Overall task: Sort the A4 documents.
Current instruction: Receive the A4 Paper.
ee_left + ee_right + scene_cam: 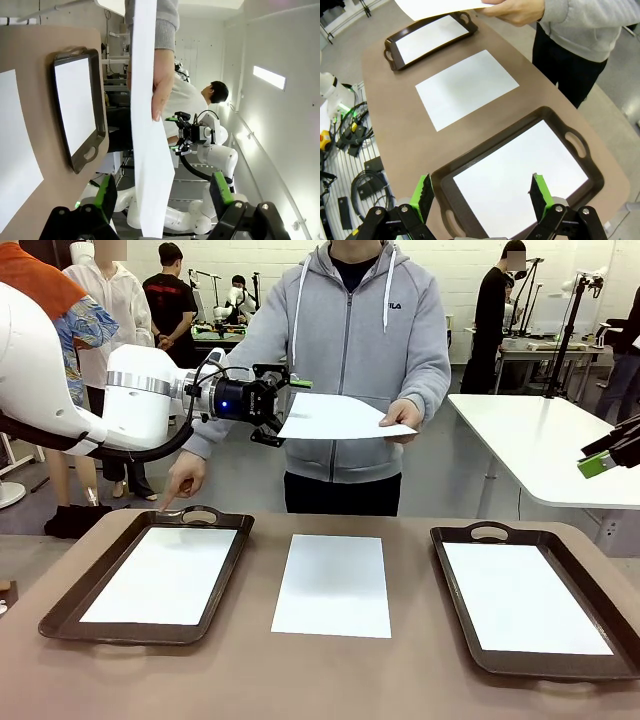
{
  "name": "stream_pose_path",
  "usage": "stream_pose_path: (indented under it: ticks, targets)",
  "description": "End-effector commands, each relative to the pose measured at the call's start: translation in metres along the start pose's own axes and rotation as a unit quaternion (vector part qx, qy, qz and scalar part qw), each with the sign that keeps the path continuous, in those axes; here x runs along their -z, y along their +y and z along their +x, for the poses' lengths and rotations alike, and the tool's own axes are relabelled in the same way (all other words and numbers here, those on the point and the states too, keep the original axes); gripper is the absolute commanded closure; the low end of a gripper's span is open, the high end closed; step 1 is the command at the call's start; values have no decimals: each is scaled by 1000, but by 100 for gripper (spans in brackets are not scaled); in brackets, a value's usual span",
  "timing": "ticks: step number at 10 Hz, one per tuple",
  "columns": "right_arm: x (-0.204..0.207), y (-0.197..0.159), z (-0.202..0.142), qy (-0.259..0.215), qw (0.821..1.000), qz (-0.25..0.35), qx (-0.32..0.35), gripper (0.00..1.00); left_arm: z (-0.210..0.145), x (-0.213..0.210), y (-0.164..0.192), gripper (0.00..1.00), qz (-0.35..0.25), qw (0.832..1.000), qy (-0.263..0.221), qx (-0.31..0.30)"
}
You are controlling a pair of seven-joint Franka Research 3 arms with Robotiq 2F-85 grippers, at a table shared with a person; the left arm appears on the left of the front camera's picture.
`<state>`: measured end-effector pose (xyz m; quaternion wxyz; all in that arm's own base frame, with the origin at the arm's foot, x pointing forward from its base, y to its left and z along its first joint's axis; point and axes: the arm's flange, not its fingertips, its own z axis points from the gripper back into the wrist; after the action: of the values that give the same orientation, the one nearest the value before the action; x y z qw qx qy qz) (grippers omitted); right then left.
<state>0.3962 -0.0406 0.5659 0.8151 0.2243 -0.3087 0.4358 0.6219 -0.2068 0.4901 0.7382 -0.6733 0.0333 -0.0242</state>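
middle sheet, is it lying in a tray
No, the middle sheet lies on the bare table between the left tray and right tray.

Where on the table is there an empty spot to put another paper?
Two bare strips of table: between the left tray and the middle sheet, and between that sheet and the right tray. Both trays already hold a sheet. Crowded at the left tray's far handle, where the person's hand points.
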Motion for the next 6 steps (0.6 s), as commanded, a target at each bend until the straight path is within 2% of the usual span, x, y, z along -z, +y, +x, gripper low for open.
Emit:
stream_pose_path:
  ticks: [1,6]
  targets:
    - [0,0,-1,-2,1000,2,1,0,-4,2,3,23,-18,1000,-6,5]
    - [0,0,-1,-2,1000,2,1,0,-7,1,6,71,-30,1000,-7,2]
